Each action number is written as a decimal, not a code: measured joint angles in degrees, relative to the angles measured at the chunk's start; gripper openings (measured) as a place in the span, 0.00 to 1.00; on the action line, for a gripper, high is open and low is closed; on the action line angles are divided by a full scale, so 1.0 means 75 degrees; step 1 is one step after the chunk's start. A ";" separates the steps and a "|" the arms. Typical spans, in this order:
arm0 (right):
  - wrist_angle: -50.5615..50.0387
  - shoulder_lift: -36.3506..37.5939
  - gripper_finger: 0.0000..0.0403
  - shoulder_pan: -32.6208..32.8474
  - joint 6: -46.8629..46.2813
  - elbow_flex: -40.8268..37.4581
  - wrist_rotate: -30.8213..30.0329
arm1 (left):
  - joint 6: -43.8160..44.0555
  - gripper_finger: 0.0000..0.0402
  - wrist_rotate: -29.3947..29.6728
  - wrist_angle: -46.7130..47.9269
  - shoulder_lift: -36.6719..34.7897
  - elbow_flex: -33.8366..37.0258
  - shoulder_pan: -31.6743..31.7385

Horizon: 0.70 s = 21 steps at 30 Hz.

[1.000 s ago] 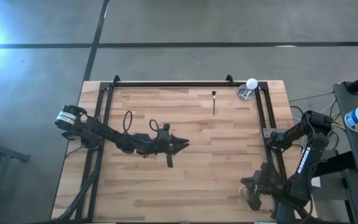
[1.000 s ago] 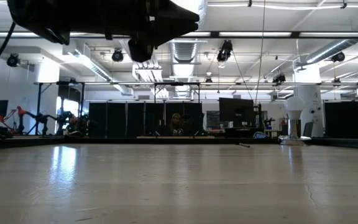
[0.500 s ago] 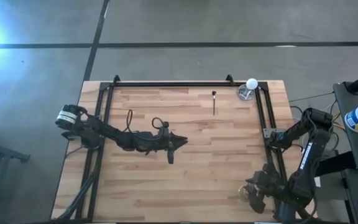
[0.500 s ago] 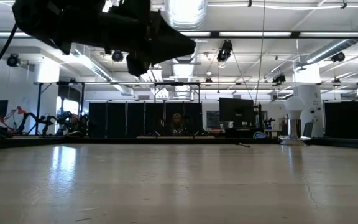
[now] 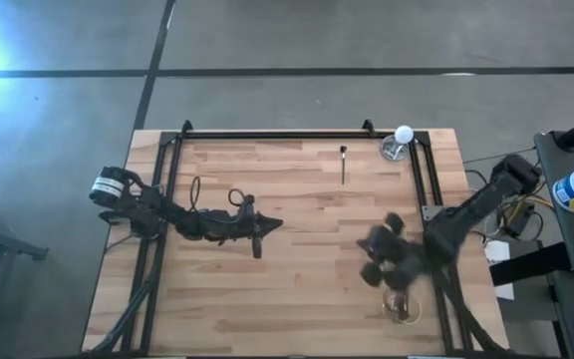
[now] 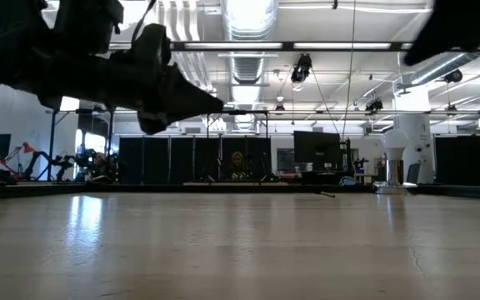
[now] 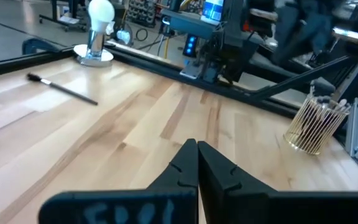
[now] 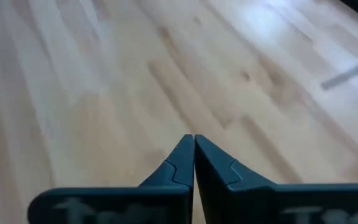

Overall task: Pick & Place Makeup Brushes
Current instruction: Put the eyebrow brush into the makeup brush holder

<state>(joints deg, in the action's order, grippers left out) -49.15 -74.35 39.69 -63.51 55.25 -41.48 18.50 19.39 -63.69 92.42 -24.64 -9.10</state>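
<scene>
Grippers: left gripper (image 7: 194, 163) and right gripper (image 8: 193, 158) closed, empty, above table (image 5: 297, 289); single makeup brush (image 5: 343, 165) lies ungrasped, awaiting pickup

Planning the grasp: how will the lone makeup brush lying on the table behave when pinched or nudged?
The makeup brush is a thin, straight stick, so probably stiff and light. Its slim, seemingly round handle lies flat on smooth wood table, so a nudge may roll it. Low profile suggests a pinch could slip.

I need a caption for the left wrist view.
Left gripper, jaws shut, faces one makeup brush lying on the table.
</scene>
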 joint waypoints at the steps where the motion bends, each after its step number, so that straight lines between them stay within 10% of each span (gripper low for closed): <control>1: 0.0668 0.0205 0.02 -0.0428 0.0575 -0.0250 0.0156 | -0.0003 0.00 0.0017 -0.0095 0.0000 0.0095 0.0000; 10: 0.4950 0.0996 0.02 -0.4364 0.3715 -0.1953 0.2167 | -0.0237 0.00 0.0027 -0.1298 0.0000 0.0827 0.0093; 21: 0.5271 -0.0433 0.03 -0.7868 0.3548 -0.1624 0.3543 | -0.0309 0.00 -0.0406 -0.1570 0.0000 0.0878 0.1023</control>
<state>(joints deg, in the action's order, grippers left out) -9.62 -77.60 -19.32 -36.90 43.07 -14.91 16.18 16.35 -75.46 92.42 -18.05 -1.43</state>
